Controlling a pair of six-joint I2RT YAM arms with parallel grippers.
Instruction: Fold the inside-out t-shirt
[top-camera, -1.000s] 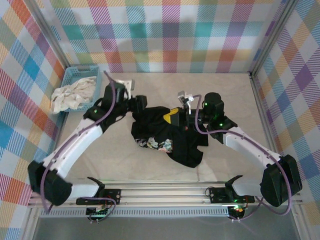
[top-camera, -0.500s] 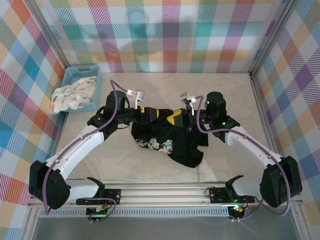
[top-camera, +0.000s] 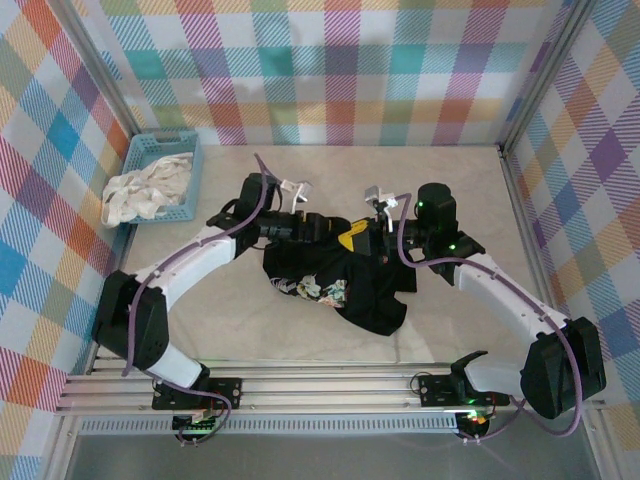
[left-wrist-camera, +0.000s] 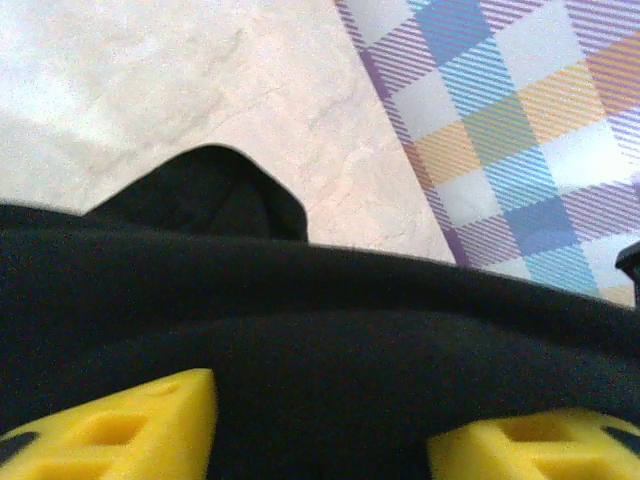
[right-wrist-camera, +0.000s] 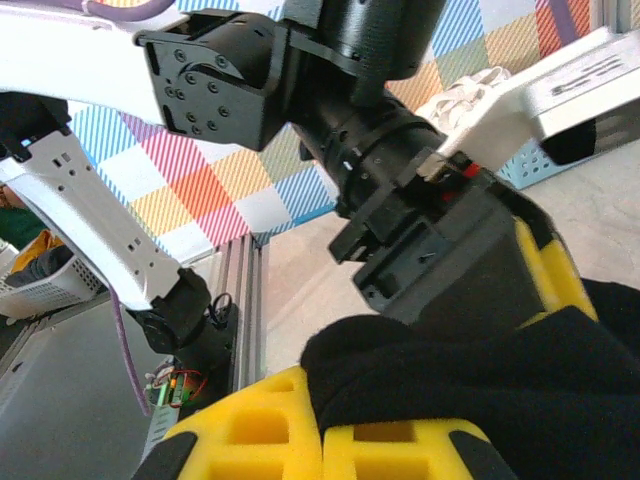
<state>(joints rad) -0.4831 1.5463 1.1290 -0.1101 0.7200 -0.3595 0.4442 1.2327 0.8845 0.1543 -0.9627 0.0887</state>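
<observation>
The black inside-out t-shirt lies crumpled mid-table, its small multicoloured print facing up. My right gripper is shut on the shirt's upper edge; in the right wrist view its yellow pads meet, with a fold of the shirt pinched at their tips. My left gripper is at the same edge, close to the right one. In the left wrist view its pads stand apart, with the shirt bunched in the gap.
A blue basket holding white-cream cloth stands at the back left. Checkered walls close off the table's back and sides. Bare table lies behind the arms, and a metal rail runs along the near edge.
My left gripper has slid right along the shirt's upper edge, from near the basket side to just beside the right gripper. The right arm and the shirt have barely moved.
</observation>
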